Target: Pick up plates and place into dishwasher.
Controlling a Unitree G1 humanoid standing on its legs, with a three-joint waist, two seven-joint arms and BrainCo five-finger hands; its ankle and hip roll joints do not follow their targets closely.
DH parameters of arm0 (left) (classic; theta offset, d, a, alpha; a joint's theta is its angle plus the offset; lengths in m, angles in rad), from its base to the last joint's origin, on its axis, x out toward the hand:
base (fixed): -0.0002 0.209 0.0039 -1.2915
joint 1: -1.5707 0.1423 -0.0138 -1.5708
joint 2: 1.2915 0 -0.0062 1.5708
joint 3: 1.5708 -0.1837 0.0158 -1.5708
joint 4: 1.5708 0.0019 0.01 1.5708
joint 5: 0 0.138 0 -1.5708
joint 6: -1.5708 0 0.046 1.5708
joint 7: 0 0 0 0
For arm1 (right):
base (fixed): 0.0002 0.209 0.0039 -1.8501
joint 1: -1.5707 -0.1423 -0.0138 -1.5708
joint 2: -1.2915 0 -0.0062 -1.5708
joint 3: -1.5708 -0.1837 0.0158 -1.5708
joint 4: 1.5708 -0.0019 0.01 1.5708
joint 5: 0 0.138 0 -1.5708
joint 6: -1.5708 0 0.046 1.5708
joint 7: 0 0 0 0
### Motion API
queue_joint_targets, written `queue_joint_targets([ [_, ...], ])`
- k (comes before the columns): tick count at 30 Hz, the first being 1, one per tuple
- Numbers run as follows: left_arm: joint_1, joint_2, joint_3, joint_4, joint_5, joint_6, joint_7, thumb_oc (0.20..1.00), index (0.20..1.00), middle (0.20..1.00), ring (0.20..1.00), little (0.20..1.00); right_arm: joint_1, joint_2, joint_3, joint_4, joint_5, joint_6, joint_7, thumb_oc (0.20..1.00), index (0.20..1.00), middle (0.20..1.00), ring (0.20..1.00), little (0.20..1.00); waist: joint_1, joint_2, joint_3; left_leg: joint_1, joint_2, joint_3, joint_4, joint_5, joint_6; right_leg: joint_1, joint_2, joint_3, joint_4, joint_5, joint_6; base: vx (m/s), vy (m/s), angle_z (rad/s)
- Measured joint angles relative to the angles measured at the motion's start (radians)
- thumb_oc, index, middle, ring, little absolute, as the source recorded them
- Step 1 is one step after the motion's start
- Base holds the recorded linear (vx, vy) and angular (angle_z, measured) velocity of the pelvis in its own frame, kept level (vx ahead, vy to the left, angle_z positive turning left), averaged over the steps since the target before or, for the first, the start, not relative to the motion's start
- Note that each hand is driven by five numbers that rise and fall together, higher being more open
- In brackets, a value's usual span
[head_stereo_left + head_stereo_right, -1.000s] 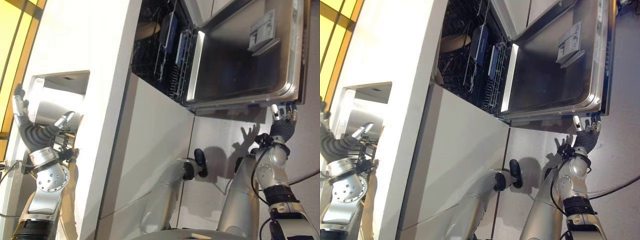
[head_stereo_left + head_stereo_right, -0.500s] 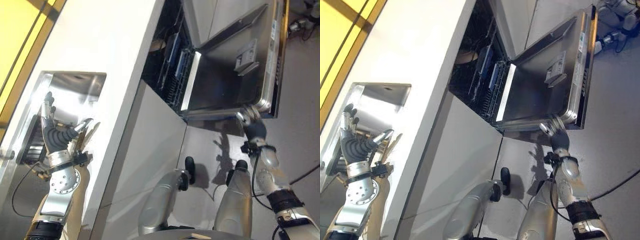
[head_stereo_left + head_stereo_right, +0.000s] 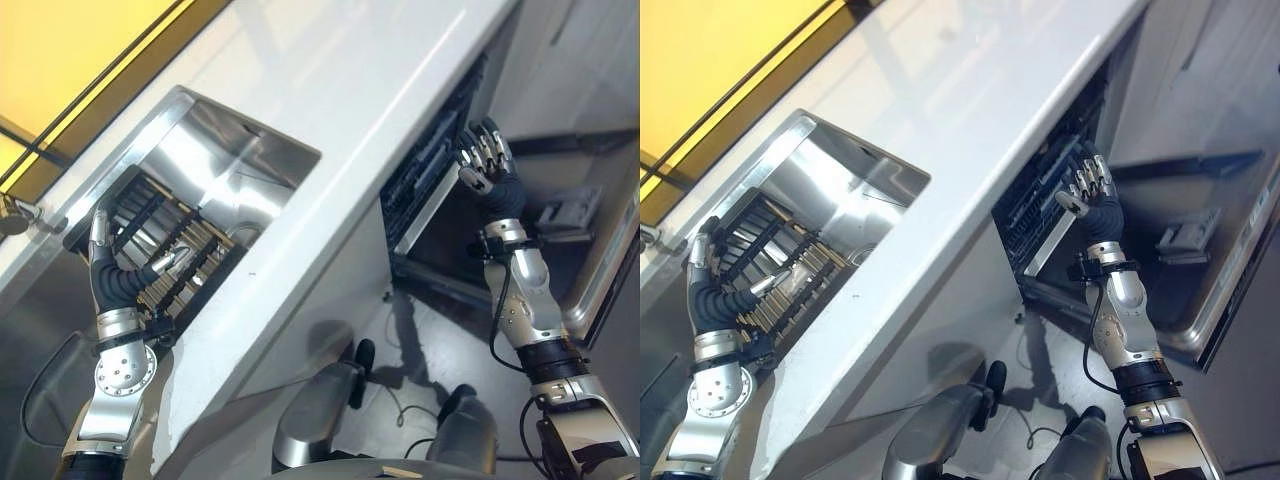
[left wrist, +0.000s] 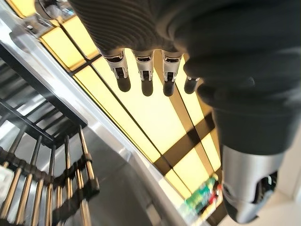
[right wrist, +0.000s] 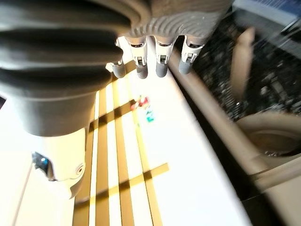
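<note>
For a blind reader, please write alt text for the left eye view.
The robot's left hand, fingers open, is raised over a dish rack in a steel sink. Its right hand reaches toward the open dishwasher under the white counter.

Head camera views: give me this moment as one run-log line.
left hand: open, over dish rack in sink | right hand: open, raised at open dishwasher | plate held: none

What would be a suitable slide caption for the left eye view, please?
Left hand raised open over the sink's dish rack; right hand lifted, open, before the open dishwasher.
</note>
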State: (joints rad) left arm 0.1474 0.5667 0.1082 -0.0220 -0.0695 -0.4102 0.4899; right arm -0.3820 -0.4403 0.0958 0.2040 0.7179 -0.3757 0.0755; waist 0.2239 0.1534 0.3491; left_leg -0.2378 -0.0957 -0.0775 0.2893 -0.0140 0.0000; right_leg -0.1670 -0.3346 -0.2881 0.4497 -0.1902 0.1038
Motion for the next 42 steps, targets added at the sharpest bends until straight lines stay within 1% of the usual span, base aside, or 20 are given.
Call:
queue_joint_targets([
  [1,-0.001,0.005,0.005,0.0,0.003,-0.002,-0.01,1.0,1.0,1.0,1.0,1.0,0.01,0.004,0.0,-0.001,0.0,-0.017,0.0,1.0,1.0,1.0,1.0,1.0,0.013,-0.017,-0.01,0.005,-0.001,-0.001,-0.002,-0.002,-0.002,0.013,0.003,-0.005,-0.01,-0.006,0.004,0.07,-0.117,0.37],
  [3,0.002,0.006,0.021,0.004,0.018,-0.01,-0.02,1.0,1.0,1.0,1.0,1.0,0.023,0.023,-0.001,0.0,0.0,-0.046,-0.006,1.0,1.0,1.0,1.0,1.0,0.016,-0.04,-0.022,0.006,0.001,0.001,-0.001,-0.004,-0.003,0.032,0.003,-0.023,-0.018,-0.015,0.005,0.03,-0.06,0.35],
  [6,0.006,0.006,0.022,0.027,0.028,-0.011,-0.022,1.0,1.0,1.0,1.0,1.0,0.044,0.046,0.014,0.008,-0.001,-0.054,-0.049,1.0,1.0,1.0,1.0,1.0,0.013,-0.04,-0.023,-0.002,0.005,0.019,0.02,-0.013,0.006,0.025,0.004,-0.016,-0.008,-0.02,0.005,-0.07,0.001,0.04],
  [8,-0.004,0.008,0.012,0.043,0.058,-0.014,-0.016,1.0,1.0,1.0,1.0,1.0,0.052,0.053,0.027,0.052,-0.001,-0.029,-0.096,1.0,1.0,1.0,1.0,1.0,0.005,-0.037,-0.025,-0.018,0.008,0.036,0.047,-0.024,0.009,-0.002,0.003,0.01,0.012,-0.022,0.006,-0.24,0.048,-0.28],
  [10,-0.009,0.025,-0.022,0.04,0.06,-0.021,0.001,1.0,1.0,1.0,1.0,1.0,0.046,0.049,0.029,0.115,0.002,0.031,-0.107,1.0,1.0,1.0,1.0,1.0,0.0,-0.026,-0.021,-0.067,0.011,0.062,0.066,-0.034,0.013,-0.069,0.001,0.049,0.043,-0.02,0.005,-0.27,0.046,-0.36],
  [11,-0.015,0.035,-0.03,0.042,0.068,-0.026,0.016,1.0,1.0,1.0,1.0,1.0,0.056,0.041,0.031,0.144,0.001,0.079,-0.092,1.0,1.0,1.0,1.0,1.0,-0.019,-0.016,-0.016,-0.099,0.012,0.074,0.083,-0.029,0.02,-0.111,0.001,0.063,0.06,-0.014,0.002,-0.28,0.007,-0.32],
  [12,-0.025,0.046,-0.043,0.042,0.074,-0.026,0.034,1.0,1.0,1.0,1.0,1.0,0.055,0.024,0.047,0.175,0.001,0.122,-0.067,1.0,1.0,1.0,1.0,1.0,-0.02,0.001,-0.006,-0.129,0.011,0.085,0.092,-0.027,0.024,-0.147,-0.001,0.082,0.076,-0.009,0.001,-0.24,-0.036,-0.29],
  [14,-0.063,0.047,-0.059,0.043,0.088,-0.024,0.053,1.0,1.0,1.0,1.0,1.0,0.075,-0.01,0.094,0.226,-0.008,0.23,0.004,1.0,1.0,1.0,1.0,1.0,-0.051,0.024,0.027,-0.164,0.01,0.107,0.109,-0.019,0.033,-0.199,-0.002,0.109,0.095,0.005,0.005,-0.18,-0.073,-0.28],
  [16,-0.096,0.067,-0.06,0.04,0.092,-0.013,0.065,1.0,1.0,1.0,1.0,1.0,0.091,-0.029,0.161,0.286,-0.044,0.333,0.068,1.0,1.0,1.0,1.0,1.0,-0.062,0.028,0.067,-0.17,0.017,0.126,0.115,-0.02,0.032,-0.221,0.0,0.13,0.102,0.017,0.008,-0.19,-0.11,-0.33],
  [18,-0.138,0.105,-0.063,0.02,0.09,0.013,0.082,1.0,1.0,1.0,1.0,1.0,0.111,-0.056,0.202,0.333,-0.047,0.406,0.117,1.0,1.0,1.0,1.0,1.0,-0.07,0.025,0.088,-0.208,0.027,0.138,0.133,-0.021,0.032,-0.266,0.003,0.142,0.117,0.024,0.004,-0.18,-0.081,-0.28],
  [20,-0.18,0.132,-0.063,-0.002,0.089,0.028,0.087,1.0,1.0,1.0,1.0,1.0,0.109,-0.076,0.189,0.395,-0.037,0.458,0.133,1.0,1.0,1.0,1.0,1.0,-0.074,0.025,0.132,-0.216,0.033,0.153,0.145,-0.019,0.03,-0.288,0.003,0.149,0.132,0.031,-0.001,-0.14,-0.044,-0.24],
  [23,-0.199,0.147,-0.057,-0.006,0.087,0.036,0.109,1.0,1.0,1.0,1.0,1.0,0.079,-0.091,0.155,0.528,-0.037,0.523,0.135,1.0,1.0,1.0,1.0,1.0,-0.099,0.032,0.143,-0.248,0.034,0.166,0.153,-0.023,0.036,-0.331,0.009,0.176,0.144,0.034,-0.001,-0.11,-0.037,-0.17],
  [25,-0.202,0.153,-0.054,-0.008,0.086,0.053,0.112,1.0,1.0,1.0,1.0,1.0,0.067,-0.1,0.137,0.574,-0.025,0.551,0.117,1.0,1.0,1.0,1.0,1.0,-0.101,0.037,0.152,-0.257,0.039,0.179,0.153,-0.023,0.036,-0.355,0.017,0.196,0.147,0.038,-0.005,-0.09,-0.054,-0.22],
  [27,-0.204,0.159,-0.046,-0.02,0.086,0.064,0.118,1.0,1.0,1.0,1.0,1.0,0.045,-0.096,0.1,0.643,0.002,0.559,0.068,1.0,1.0,1.0,1.0,1.0,-0.101,0.04,0.152,-0.28,0.04,0.184,0.158,-0.022,0.035,-0.384,0.017,0.201,0.158,0.04,-0.007,-0.08,-0.044,-0.1],
  [30,-0.208,0.169,-0.035,-0.046,0.086,0.081,0.123,1.0,1.0,1.0,1.0,1.0,0.007,-0.093,0.024,0.697,0.079,0.539,-0.12,1.0,1.0,1.0,1.0,1.0,-0.097,0.042,0.151,-0.319,0.038,0.191,0.179,-0.02,0.03,-0.435,0.015,0.215,0.185,0.037,-0.004,-0.06,0.017,-0.04],
  [32,-0.206,0.191,-0.034,-0.058,0.086,0.096,0.135,1.0,1.0,1.0,1.0,1.0,-0.035,-0.084,-0.032,0.696,0.112,0.478,-0.29,1.0,1.0,1.0,1.0,1.0,-0.095,0.045,0.149,-0.347,0.038,0.202,0.192,-0.021,0.031,-0.479,0.015,0.23,0.205,0.035,-0.002,-0.06,0.091,-0.09],
  [36,-0.186,0.201,-0.034,-0.058,0.088,0.116,0.18,1.0,1.0,1.0,1.0,1.0,-0.09,-0.079,-0.091,0.631,0.113,0.348,-0.547,1.0,1.0,1.0,1.0,1.0,-0.096,0.07,0.132,-0.404,0.034,0.241,0.224,-0.039,0.051,-0.563,0.014,0.289,0.246,0.034,-0.001,-0.02,0.084,-0.18],
  [38,-0.17,0.203,-0.033,-0.057,0.09,0.116,0.199,1.0,1.0,1.0,1.0,1.0,-0.101,-0.077,-0.097,0.596,0.101,0.31,-0.642,1.0,1.0,1.0,1.0,1.0,-0.099,0.089,0.119,-0.437,0.029,0.259,0.24,-0.046,0.061,-0.609,0.009,0.315,0.27,0.034,-0.002,0.04,0.037,-0.13],
  [41,-0.163,0.203,-0.035,-0.039,0.094,0.108,0.218,1.0,1.0,1.0,1.0,1.0,-0.134,-0.071,-0.138,0.598,0.092,0.285,-0.751,1.0,1.0,1.0,1.0,1.0,-0.099,0.118,0.098,-0.489,0.022,0.275,0.275,-0.055,0.07,-0.674,0.0,0.34,0.309,0.03,-0.004,-0.03,0.026,-0.06],
  [42,-0.163,0.206,-0.035,-0.031,0.095,0.105,0.224,1.0,1.0,1.0,1.0,1.0,-0.147,-0.071,-0.145,0.605,0.086,0.269,-0.782,1.0,1.0,1.0,1.0,1.0,-0.096,0.122,0.094,-0.505,0.02,0.286,0.285,-0.049,0.065,-0.692,-0.001,0.351,0.321,0.029,-0.005,-0.02,0.031,-0.08],
])
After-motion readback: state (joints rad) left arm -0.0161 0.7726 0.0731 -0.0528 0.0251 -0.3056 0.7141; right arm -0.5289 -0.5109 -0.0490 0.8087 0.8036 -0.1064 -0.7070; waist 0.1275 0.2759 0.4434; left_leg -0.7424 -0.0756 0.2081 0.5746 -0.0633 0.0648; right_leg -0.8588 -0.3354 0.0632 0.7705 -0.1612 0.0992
